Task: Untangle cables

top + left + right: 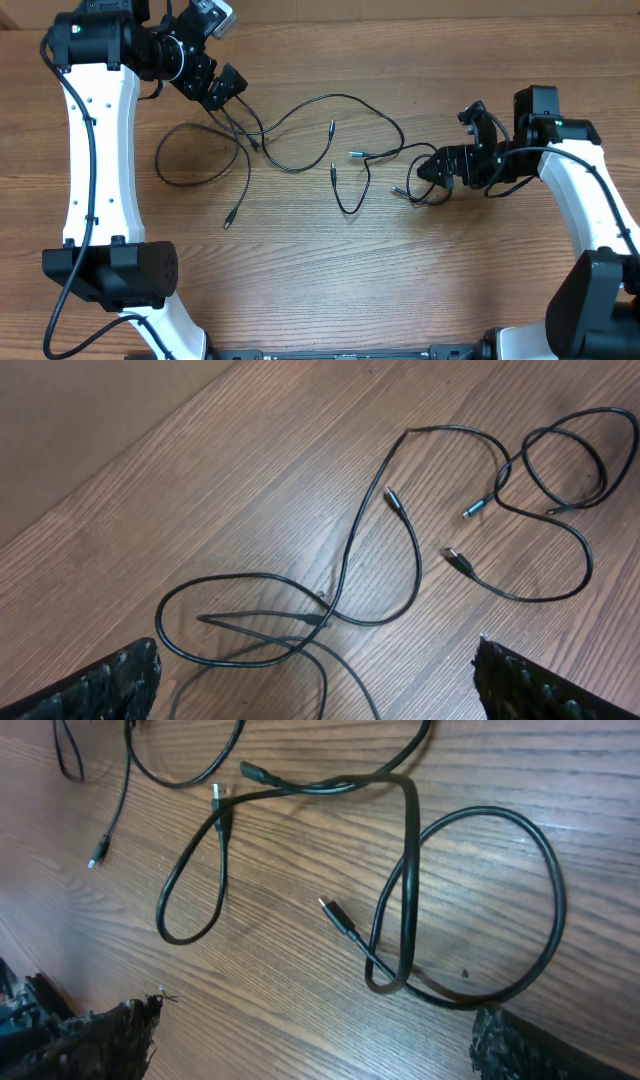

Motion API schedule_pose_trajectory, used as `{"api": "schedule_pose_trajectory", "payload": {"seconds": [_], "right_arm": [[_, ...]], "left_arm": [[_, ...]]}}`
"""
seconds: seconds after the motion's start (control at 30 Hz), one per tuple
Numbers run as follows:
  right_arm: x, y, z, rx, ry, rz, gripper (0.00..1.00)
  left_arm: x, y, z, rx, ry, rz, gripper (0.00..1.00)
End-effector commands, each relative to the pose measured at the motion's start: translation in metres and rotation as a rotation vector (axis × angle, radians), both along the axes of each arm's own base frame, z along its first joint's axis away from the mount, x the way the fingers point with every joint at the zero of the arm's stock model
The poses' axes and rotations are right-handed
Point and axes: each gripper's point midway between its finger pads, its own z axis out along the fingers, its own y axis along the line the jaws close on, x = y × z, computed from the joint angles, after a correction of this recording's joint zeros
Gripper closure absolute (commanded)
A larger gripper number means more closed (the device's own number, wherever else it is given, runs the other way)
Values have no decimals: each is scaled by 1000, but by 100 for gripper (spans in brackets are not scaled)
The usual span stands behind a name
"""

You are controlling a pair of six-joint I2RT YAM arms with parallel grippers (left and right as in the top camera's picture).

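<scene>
Left gripper point(228, 90), right gripper point(428, 170): both released, empty. Thin black metal-tipped cables point(345, 97): loosely looped mid-table (crossings remain). Step: first grasp pending; next, pinch one strand.

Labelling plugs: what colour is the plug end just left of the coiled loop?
Bluish. The plug end shows best in the left wrist view.

**Camera positions — three views**

Overhead: fixed above, looking straight down on the whole wooden table point(300, 280). Left wrist: low and close, slanting across the cables point(397, 503), its own finger pads point(110, 685) in the bottom corners. Right wrist: likewise low and close. Shared ground — the mid-table cable loops.
</scene>
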Motion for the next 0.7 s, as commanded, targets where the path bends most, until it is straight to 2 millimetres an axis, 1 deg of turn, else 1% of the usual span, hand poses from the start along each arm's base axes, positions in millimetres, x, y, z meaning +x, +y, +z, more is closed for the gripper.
{"api": "schedule_pose_trajectory", "payload": {"seconds": [0.0, 0.1, 0.13, 0.23, 0.3, 0.37, 0.43, 0.53, 0.57, 0.6, 0.67], "right_arm": [[-2, 15, -1, 11, -12, 44, 0], [7, 31, 1, 7, -77, 96, 1], [9, 36, 2, 6, -96, 109, 4], [15, 46, 2, 2, -130, 133, 7], [19, 43, -2, -22, -120, 104, 8], [22, 37, -11, -62, -99, 80, 8], [22, 36, -17, -68, -85, 79, 8], [23, 35, -35, -73, -40, 80, 9], [23, 35, -40, -73, -28, 81, 10], [24, 35, -45, -73, -18, 81, 14], [26, 36, -47, -70, -22, 81, 23]], "left_arm": [[1, -1, 4, -1, -10, 5, 0], [1, -1, 4, -1, -10, 5, 0], [1, -1, 4, -1, -10, 5, 0], [1, -1, 4, -1, -10, 5, 0], [1, -1, 4, -1, -10, 5, 0], [1, -1, 4, -1, -10, 5, 0], [1, -1, 4, -1, -10, 5, 0], [1, -1, 4, -1, -10, 5, 0], [1, -1, 4, -1, -10, 5, 0], [1, -1, 4, -1, -10, 5, 0], [1, -1, 4, -1, -10, 5, 1]]}}
